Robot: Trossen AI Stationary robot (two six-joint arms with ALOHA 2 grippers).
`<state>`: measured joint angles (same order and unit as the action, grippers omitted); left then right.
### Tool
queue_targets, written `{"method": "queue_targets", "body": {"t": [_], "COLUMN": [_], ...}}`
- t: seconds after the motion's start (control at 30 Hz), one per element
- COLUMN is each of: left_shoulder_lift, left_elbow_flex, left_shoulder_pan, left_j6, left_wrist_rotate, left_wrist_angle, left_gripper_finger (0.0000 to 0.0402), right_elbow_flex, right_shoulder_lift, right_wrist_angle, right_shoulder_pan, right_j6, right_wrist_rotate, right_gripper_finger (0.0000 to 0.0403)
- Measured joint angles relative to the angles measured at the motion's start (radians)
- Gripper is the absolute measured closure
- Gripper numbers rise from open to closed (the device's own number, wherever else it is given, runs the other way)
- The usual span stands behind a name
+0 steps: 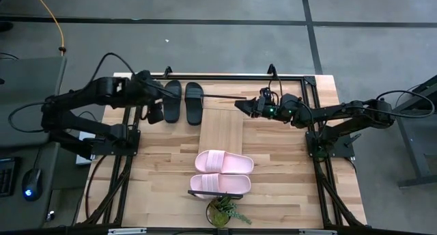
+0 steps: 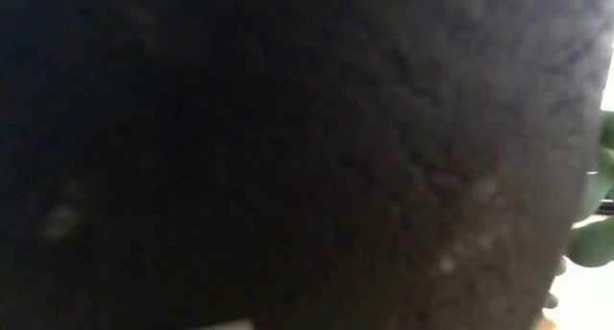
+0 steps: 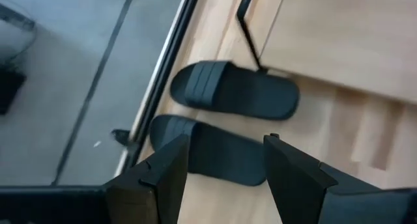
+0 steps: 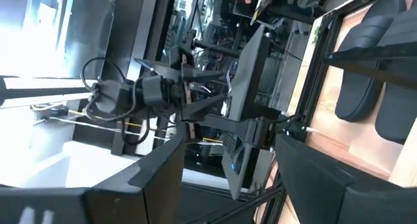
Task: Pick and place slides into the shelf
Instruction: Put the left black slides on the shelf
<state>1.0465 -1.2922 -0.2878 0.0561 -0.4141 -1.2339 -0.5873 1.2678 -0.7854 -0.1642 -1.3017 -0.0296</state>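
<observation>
Two black slides [image 1: 172, 100] [image 1: 194, 102] lie side by side, soles down, on the tabletop at the far left of the shelf [image 1: 222, 129], a light plank with thin black bars. They also show in the left wrist view [image 3: 234, 90] [image 3: 215, 152]. Two pink slides [image 1: 225, 162] [image 1: 220, 184] lie on the shelf, nearer the front. My left gripper [image 3: 225, 178] is open and hovers by the left black slide [image 1: 158, 112], touching nothing. My right gripper [image 1: 240, 105] is open and empty at the shelf's far end; it also shows in its own wrist view [image 4: 231, 185].
A small potted plant [image 1: 224, 211] stands at the table's near edge. A dark rough surface [image 2: 288, 157] fills almost the whole low view. Black frame rails [image 1: 123, 160] [image 1: 321, 160] run along the table's left and right sides.
</observation>
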Motion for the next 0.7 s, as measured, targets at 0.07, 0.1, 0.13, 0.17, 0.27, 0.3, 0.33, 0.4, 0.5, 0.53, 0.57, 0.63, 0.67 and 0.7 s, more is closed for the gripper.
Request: {"method": "queue_targets", "body": {"t": [0.07, 0.1, 0.13, 0.17, 0.27, 0.3, 0.33, 0.4, 0.5, 0.53, 0.57, 0.63, 0.67, 0.7], "left_shoulder_lift": [0.025, 0.037, 0.05, 0.062, 0.095, 0.103, 0.106, 0.105, 0.101, 0.099, 0.098, 0.098, 0.098, 0.097], "left_elbow_flex": [0.0, 0.0, 0.0, 0.0, 0.0, 0.002, 0.013, 0.048, 0.118, 0.141, 0.164, 0.21, 0.231, 0.251], "left_shoulder_pan": [0.0, 0.0, 0.0, 0.0, -0.001, -0.001, -0.001, -0.001, -0.001, -0.001, -0.001, -0.001, -0.001, -0.001], "left_j6": [0.0, 0.0, 0.0, 0.0, -0.01, -0.011, -0.011, -0.009, -0.02, -0.032, -0.046, -0.064, -0.064, -0.064], "left_wrist_rotate": [-0.017, -0.024, -0.025, -0.025, -0.025, -0.033, -0.048, -0.058, -0.061, -0.072, -0.084, -0.107, -0.119, -0.132], "left_wrist_angle": [-0.007, -0.009, -0.009, -0.008, -0.006, -0.002, 0.012, 0.037, 0.062, 0.06, 0.06, 0.059, 0.061, 0.072], "left_gripper_finger": [0.022, 0.022, 0.022, 0.022, 0.022, 0.022, 0.022, 0.022, 0.022, 0.022, 0.022, 0.022, 0.022, 0.022], "right_elbow_flex": [0.0, 0.0, 0.0, 0.0, 0.0, 0.0, 0.0, 0.0, 0.0, 0.0, 0.0, 0.0, 0.0, 0.0], "right_shoulder_lift": [0.0, 0.0, 0.0, 0.0, 0.0, 0.0, 0.0, 0.0, 0.0, 0.0, 0.0, 0.0, 0.0, 0.0], "right_wrist_angle": [0.001, 0.001, 0.001, 0.001, 0.002, 0.002, 0.002, 0.002, 0.002, 0.002, 0.002, 0.002, 0.003, 0.003], "right_shoulder_pan": [0.0, 0.0, 0.0, 0.001, 0.001, 0.002, 0.002, 0.002, 0.002, 0.002, 0.002, 0.002, 0.002, 0.002], "right_j6": [0.0, 0.0, 0.0, 0.001, 0.001, 0.001, 0.001, 0.001, 0.001, 0.001, 0.001, 0.001, 0.001, 0.001], "right_wrist_rotate": [0.004, 0.005, 0.009, 0.015, 0.032, 0.035, 0.038, 0.038, 0.038, 0.039, 0.042, 0.056, 0.064, 0.069], "right_gripper_finger": [0.0171, 0.0171, 0.0171, 0.0171, 0.0171, 0.0171, 0.0171, 0.0171, 0.0171, 0.0171, 0.0171, 0.0171, 0.0171, 0.0171]}}
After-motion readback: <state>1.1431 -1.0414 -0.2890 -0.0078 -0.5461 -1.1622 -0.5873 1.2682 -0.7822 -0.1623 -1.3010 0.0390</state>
